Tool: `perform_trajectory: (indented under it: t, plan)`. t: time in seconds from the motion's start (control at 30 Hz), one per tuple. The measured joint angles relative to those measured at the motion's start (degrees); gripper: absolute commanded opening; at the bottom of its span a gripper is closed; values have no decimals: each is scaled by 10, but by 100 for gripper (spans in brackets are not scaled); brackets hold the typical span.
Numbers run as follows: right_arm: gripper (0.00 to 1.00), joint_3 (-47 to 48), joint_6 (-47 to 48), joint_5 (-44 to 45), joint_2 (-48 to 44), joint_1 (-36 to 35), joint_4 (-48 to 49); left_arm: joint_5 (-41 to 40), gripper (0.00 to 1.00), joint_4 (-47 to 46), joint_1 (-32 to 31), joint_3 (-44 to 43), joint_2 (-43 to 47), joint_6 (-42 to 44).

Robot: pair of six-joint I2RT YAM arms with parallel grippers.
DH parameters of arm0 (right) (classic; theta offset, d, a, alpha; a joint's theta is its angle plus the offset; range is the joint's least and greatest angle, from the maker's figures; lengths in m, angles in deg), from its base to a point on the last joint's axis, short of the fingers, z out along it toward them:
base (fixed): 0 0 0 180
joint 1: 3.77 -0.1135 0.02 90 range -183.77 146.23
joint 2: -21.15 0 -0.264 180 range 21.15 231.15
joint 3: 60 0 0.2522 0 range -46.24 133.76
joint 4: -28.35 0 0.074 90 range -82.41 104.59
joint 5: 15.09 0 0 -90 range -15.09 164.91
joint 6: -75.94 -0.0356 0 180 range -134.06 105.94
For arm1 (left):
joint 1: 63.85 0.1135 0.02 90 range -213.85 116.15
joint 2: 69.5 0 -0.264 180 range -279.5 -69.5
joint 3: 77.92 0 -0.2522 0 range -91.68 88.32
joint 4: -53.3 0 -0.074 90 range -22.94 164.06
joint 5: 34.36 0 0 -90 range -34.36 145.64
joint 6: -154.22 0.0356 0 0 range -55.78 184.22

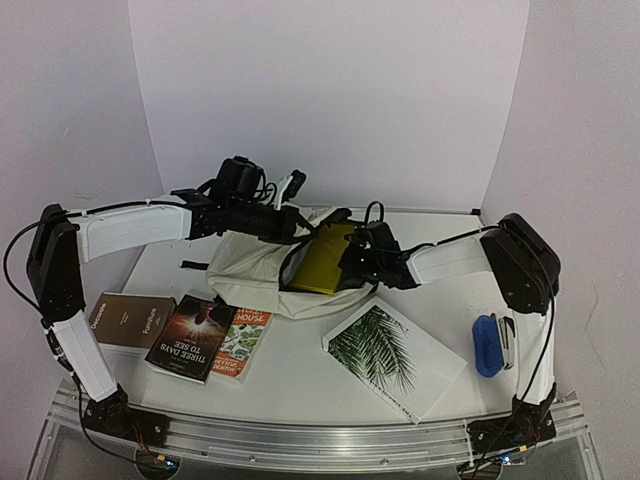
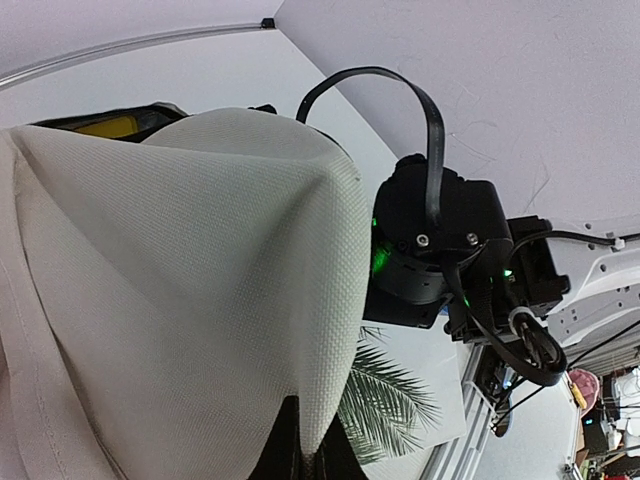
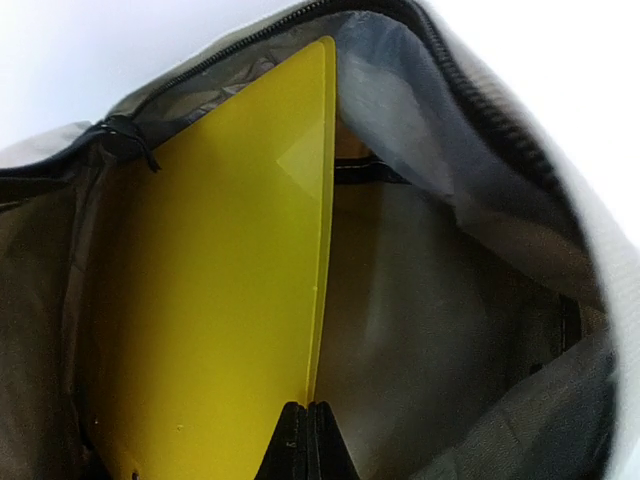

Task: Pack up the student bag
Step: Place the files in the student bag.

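Observation:
The student bag [image 1: 245, 268], cream canvas with black zipper trim, lies at the middle back of the table with its mouth facing right. My left gripper [image 1: 290, 225] is shut on a fold of its canvas [image 2: 180, 280], lifting the upper lip; the cloth runs down between the fingertips [image 2: 305, 458]. A yellow folder [image 1: 322, 258] stands partly inside the opening. My right gripper [image 1: 352, 258] is at the mouth, shut on the near edge of the yellow folder [image 3: 220, 300], with the grey lining [image 3: 450, 330] around it. The gripper's tips [image 3: 307, 440] are pressed together.
A white book with a palm leaf [image 1: 392, 355] lies in front of the bag to the right. Three books lie at the front left: a brown one [image 1: 130, 320], a dark one [image 1: 190, 337] and an orange-topped one [image 1: 245, 340]. A blue and white object [image 1: 490, 345] sits by the right arm.

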Motion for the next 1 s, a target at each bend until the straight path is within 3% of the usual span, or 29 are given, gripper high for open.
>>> perform_trajectory:
  t: [0.1, 0.4, 0.5, 0.8, 1.0]
  plan:
    - [2, 3, 0, 1, 10, 0, 0, 2, 0, 0, 2, 0, 0, -2]
    - [44, 3, 22, -22, 7, 0, -1, -1, 0, -1, 17, 0, 0, -22]
    - [52, -8, 37, -43, -28, 0, -10, -4, 0, -10, 26, 7, 3, -34]
    - [57, -87, 40, -86, -187, 0, -17, -5, 0, -22, 33, 15, 3, -51]
    - [57, -146, 25, -86, -204, 2, -28, -5, 0, -23, 33, 15, 3, -56]
